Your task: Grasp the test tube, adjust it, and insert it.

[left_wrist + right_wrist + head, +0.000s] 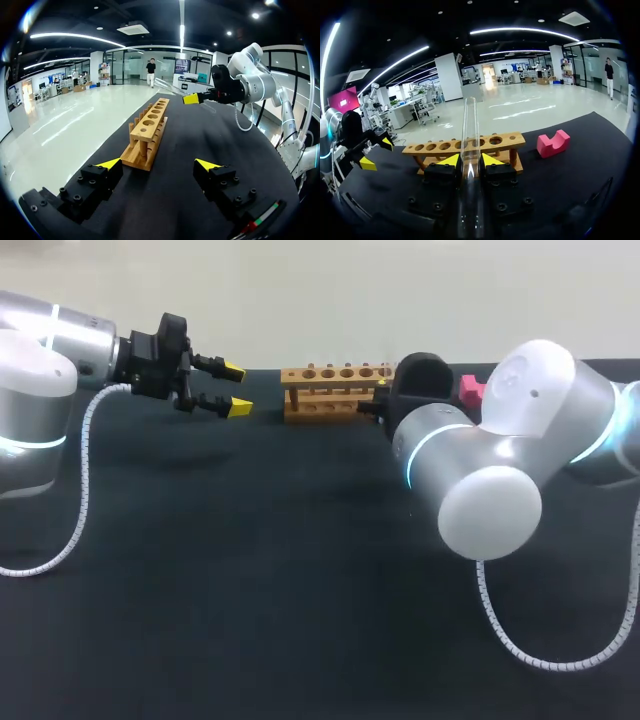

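Here, a wooden rack point(333, 390) with a row of round holes stands at the far edge of a dark table point(300, 620). The left gripper point(236, 388) hovers just left of the rack, level with it. Its fingers are spread wide and hold nothing, and its two yellow tips point toward the rack's end. In the left wrist view the rack lies ahead of the open fingers, running away lengthwise, with bare tabletop between the tips.

The right gripper point(470, 161) is at the rack's right end. In the head view it is largely hidden behind the right arm point(490, 470). In the right wrist view its fingers are closed on a clear glass test tube point(469, 125), with one yellow tip pressed to each side. The tube sticks out along the fingers, its open mouth showing above the rack's top rail. It is on the near side of the rack and in none of the holes. A pink block point(552, 144) sits on the table just right of the rack.
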{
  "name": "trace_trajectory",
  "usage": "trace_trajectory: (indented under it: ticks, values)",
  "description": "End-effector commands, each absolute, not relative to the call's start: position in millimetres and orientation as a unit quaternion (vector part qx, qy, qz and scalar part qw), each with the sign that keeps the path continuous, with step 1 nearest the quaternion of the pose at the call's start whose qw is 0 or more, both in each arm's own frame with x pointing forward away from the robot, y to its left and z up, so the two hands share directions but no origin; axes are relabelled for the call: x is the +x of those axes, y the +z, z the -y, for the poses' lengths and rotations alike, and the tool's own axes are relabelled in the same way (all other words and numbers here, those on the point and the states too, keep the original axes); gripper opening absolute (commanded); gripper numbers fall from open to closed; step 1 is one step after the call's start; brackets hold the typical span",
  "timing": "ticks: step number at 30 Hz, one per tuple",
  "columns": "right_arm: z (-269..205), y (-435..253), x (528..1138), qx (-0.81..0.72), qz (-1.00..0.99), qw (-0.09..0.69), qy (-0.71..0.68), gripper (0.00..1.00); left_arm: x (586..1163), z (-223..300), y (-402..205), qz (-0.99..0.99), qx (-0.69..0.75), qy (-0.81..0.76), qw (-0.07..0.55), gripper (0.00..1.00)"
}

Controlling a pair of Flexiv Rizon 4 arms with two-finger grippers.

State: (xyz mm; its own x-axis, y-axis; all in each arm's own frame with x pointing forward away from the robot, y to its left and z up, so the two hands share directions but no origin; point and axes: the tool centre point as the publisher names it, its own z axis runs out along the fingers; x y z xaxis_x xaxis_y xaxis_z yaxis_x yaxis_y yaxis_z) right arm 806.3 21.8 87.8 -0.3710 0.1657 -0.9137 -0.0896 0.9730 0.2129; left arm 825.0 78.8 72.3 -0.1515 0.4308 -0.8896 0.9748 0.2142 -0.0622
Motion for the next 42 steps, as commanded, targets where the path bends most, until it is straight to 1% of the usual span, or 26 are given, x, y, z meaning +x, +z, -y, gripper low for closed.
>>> trace_trajectory:
  ticks: [1,22,31,42]
  values:
    - [-24.9,78.1,819.1,0.015,-0.822,0.555,0.127,0.00,824.1,-78.8,71.3,-0.673,0.521,-0.347,0.393,1.00]
    - [-27.1,58.9,824.6,-0.001,-0.844,0.518,0.138,0.00,824.1,-78.8,71.3,-0.673,0.521,-0.347,0.393,1.00]
    - [-24.7,53.5,822.7,0.003,-0.863,0.489,0.131,0.00,824.1,-78.8,71.3,-0.673,0.521,-0.347,0.393,1.00]
    - [-28.5,51.1,825.4,-0.019,-0.891,0.432,0.140,0.00,824.1,-78.8,71.3,-0.673,0.521,-0.347,0.393,1.00]
